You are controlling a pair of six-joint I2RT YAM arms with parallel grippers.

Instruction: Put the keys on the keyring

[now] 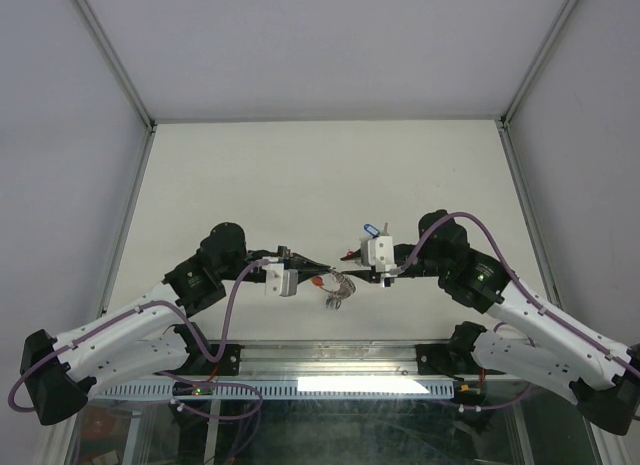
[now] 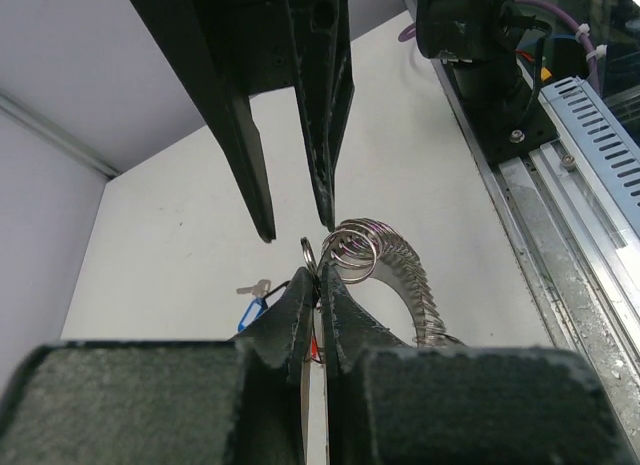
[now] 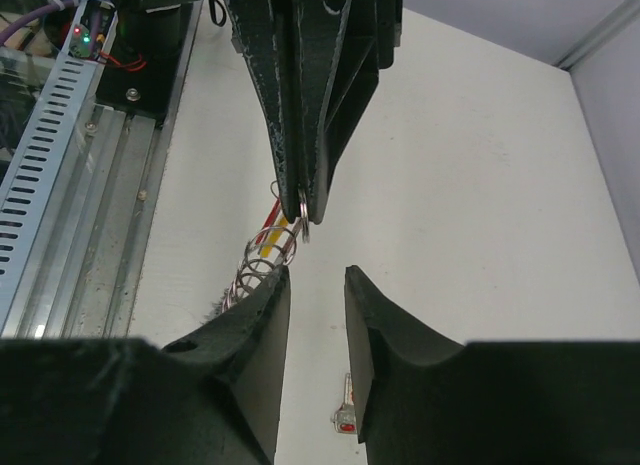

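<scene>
Keyring (image 2: 355,250) of silvery loops with a yellow key tag hangs above the middle of the table (image 1: 250,175), pinched in the closed left hand (image 2: 318,275). The right hand (image 3: 315,273) faces it just apart — jaws partly parted, holding nothing. 1 blue-tagged key (image 2: 252,310) and 1 red-tagged key (image 3: 346,417) lie loose on the table. Whether any key already hangs on the ring cannot be told.
</scene>
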